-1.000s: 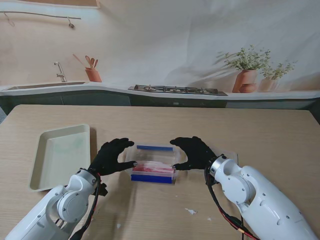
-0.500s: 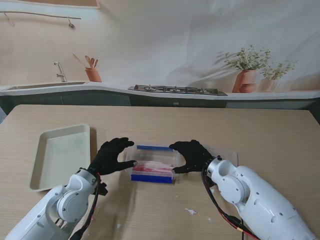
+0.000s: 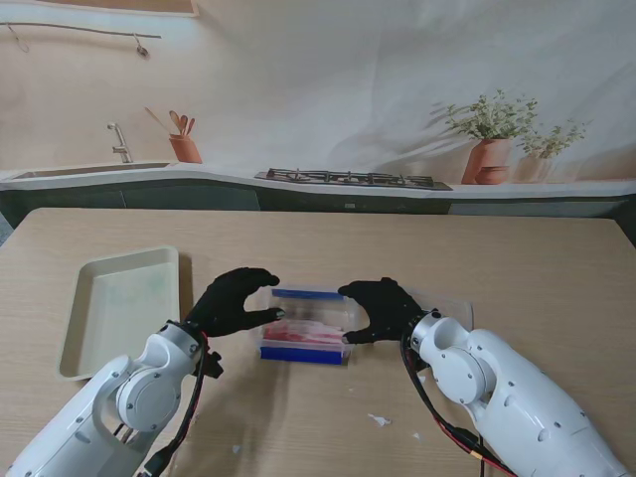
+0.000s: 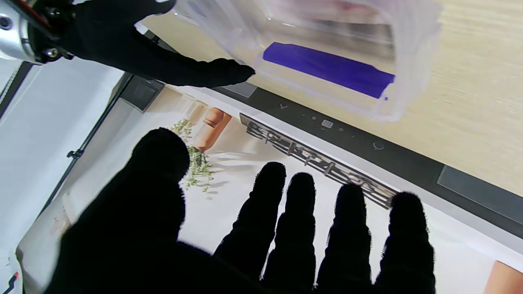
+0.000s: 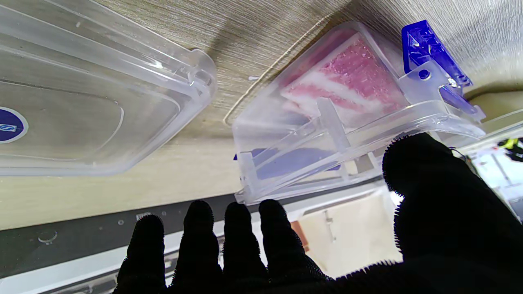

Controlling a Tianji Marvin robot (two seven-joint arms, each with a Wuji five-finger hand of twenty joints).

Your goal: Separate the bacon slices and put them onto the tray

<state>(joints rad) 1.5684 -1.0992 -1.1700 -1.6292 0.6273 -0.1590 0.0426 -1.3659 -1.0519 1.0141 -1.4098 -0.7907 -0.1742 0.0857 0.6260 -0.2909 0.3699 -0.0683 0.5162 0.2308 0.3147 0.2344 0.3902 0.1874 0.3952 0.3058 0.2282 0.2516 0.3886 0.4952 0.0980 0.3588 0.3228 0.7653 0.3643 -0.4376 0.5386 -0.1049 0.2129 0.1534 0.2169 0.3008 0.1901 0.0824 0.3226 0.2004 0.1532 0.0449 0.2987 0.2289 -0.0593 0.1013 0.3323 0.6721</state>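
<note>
A clear plastic container [image 3: 306, 346] with blue clips holds pink bacon slices [image 3: 301, 332] at the table's middle. My right hand [image 3: 383, 308] spans its right end. The thumb sits by the near rim and the fingers reach toward the far side, but the hand is still open. The right wrist view shows the bacon [image 5: 347, 81] lying stacked inside, beside a blue clip [image 5: 429, 53]. My left hand [image 3: 235, 301] hovers over the container's left end with its fingers spread and nothing in them. The cream tray [image 3: 75, 338] lies at the left.
The container's clear lid [image 3: 455, 306] lies on the table behind my right hand, and also shows in the right wrist view [image 5: 81, 94]. A small white scrap [image 3: 380, 420] sits nearer to me. A printed kitchen backdrop closes off the table's far edge.
My right hand has moved down and is still open at the container's right end. My left hand has lifted and reached farther over the left end.
</note>
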